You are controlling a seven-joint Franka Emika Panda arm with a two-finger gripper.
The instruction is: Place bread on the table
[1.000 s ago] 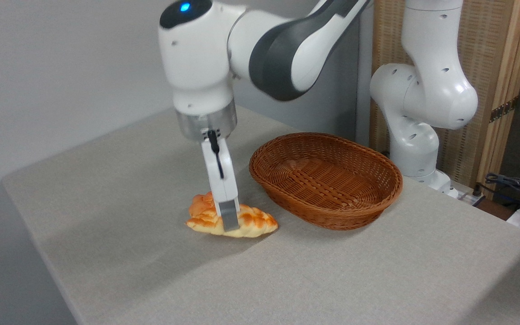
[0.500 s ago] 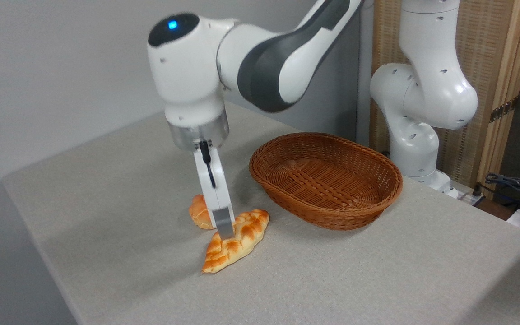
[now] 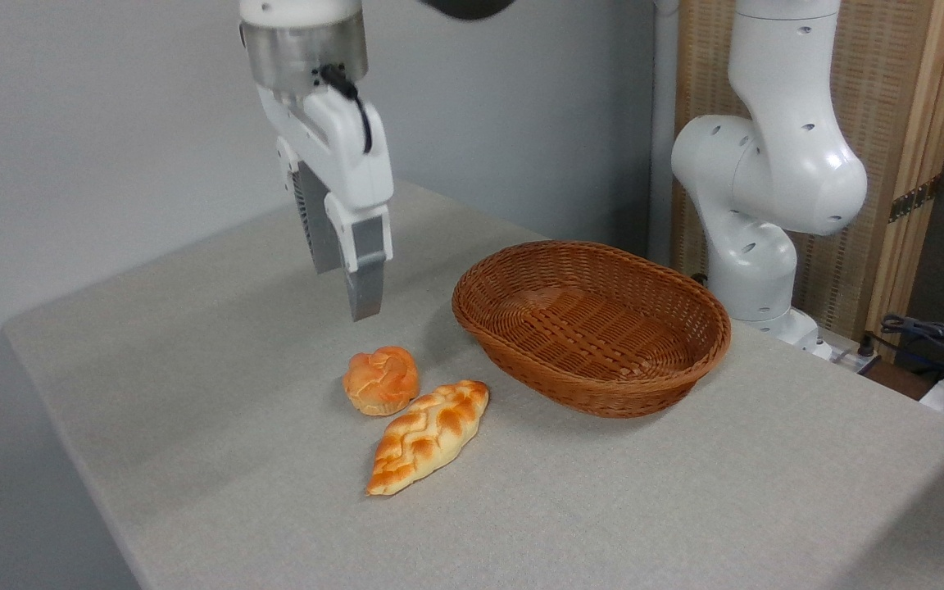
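Note:
The bread, a long braided golden-orange loaf with pointed ends, lies flat on the grey-beige cloth table, angled from lower left to upper right. My gripper hangs well above and behind it, open, with nothing between its fingers. One grey fingertip faces the camera; the other sits behind it to the left.
A small round orange knotted bun rests just left of the loaf's upper end, touching or nearly touching it. An oval brown wicker basket stands empty to the right. A second white robot arm rises behind the basket; cables lie at far right.
The gripper let go of the loaf, which turned and dropped flat on the cloth. It then rose high above the table, uncovering the bun.

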